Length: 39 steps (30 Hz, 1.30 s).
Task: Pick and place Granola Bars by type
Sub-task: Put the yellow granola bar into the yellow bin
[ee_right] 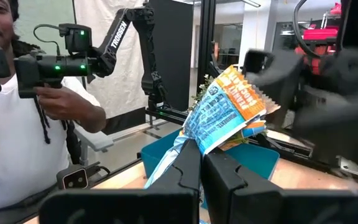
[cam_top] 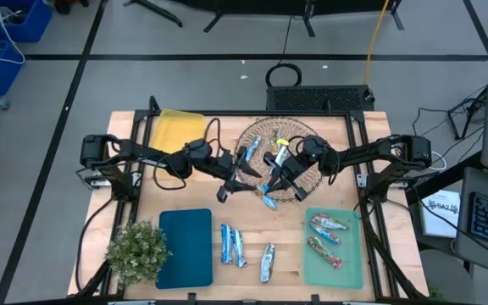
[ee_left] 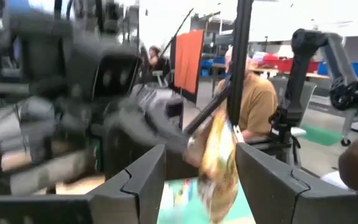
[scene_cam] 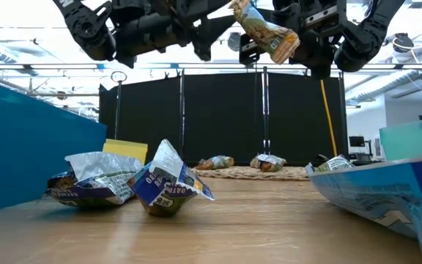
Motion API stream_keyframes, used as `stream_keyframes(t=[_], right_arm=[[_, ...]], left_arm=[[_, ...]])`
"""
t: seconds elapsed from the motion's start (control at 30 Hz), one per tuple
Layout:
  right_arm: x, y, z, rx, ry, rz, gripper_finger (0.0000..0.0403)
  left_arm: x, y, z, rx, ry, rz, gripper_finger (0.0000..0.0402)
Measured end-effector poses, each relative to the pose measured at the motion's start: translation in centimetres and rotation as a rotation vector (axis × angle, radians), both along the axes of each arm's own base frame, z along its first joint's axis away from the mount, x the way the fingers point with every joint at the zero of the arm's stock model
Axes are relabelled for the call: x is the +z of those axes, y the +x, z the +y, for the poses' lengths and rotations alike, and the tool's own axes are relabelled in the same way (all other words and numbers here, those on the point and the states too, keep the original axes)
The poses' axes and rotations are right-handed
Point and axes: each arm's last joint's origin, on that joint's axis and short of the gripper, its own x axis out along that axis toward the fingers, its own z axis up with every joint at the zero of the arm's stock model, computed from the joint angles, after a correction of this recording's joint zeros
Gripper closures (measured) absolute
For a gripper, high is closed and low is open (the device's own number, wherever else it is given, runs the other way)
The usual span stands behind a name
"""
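Note:
High over the table's middle, my right gripper [ee_right: 201, 163] [cam_top: 276, 174] is shut on a granola bar [ee_right: 225, 109] [scene_cam: 266, 33] in a blue and orange wrapper. My left gripper [ee_left: 201, 180] [cam_top: 241, 175] faces it, open. In the left wrist view its two fingers stand on either side of that bar [ee_left: 219, 165] without touching it. More granola bars lie in the round wicker basket [cam_top: 259, 135]. Three red and orange ones [cam_top: 327, 237] lie on the green mat [cam_top: 350, 267]. Blue and silver ones [cam_top: 231, 246] [cam_top: 267, 263] lie on the bare wood. My right gripper pinches one end of the bar's wrapper [ee_right: 194, 146] between its two shut fingers. The fingers come about level from the table's right. The bar sticks out past the fingertips, tilted, lifted clear high above the table.
A teal mat [cam_top: 185, 246] and a potted plant [cam_top: 136, 252] are at the near left, and a yellow mat [cam_top: 176, 127] lies at the far left. People show beyond the table in both wrist views [ee_right: 17, 112] [ee_left: 253, 99].

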Motion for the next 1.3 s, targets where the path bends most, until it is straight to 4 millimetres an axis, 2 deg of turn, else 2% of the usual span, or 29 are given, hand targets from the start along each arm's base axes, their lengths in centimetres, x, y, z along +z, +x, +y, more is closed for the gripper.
stream_keyframes(t=[0.3,0.67,0.77,0.83,0.93,0.97,1.3], right_arm=[[0.0,0.0,0.0,0.0,0.003,0.004,0.0403],[0.0,0.0,0.0,-0.002,0.003,0.002,0.0403],[0.0,0.0,0.0,-0.002,0.003,0.002,0.0403],[0.0,0.0,0.0,-0.001,0.003,0.002,0.0403],[0.0,0.0,0.0,0.001,0.009,0.008,0.0403],[0.0,0.0,0.0,0.001,0.01,0.008,0.0403],[0.1,0.0,-0.2,-0.006,0.055,0.038,0.04]], left_arm=[[-0.3,1.1,0.0,-0.01,-0.015,0.01,0.0201],[-0.2,1.1,-0.1,-0.014,-0.026,0.014,0.0204],[-0.2,1.1,-0.4,-0.037,0.019,-0.006,0.0235],[-0.2,1.1,-0.7,-0.052,0.05,-0.02,0.0281],[-0.2,1.1,-0.8,-0.055,0.079,-0.037,0.0372],[-0.2,1.1,-0.8,-0.056,0.073,-0.036,0.0384],[0.7,0.6,-0.4,-0.083,0.07,-0.036,0.0399]])
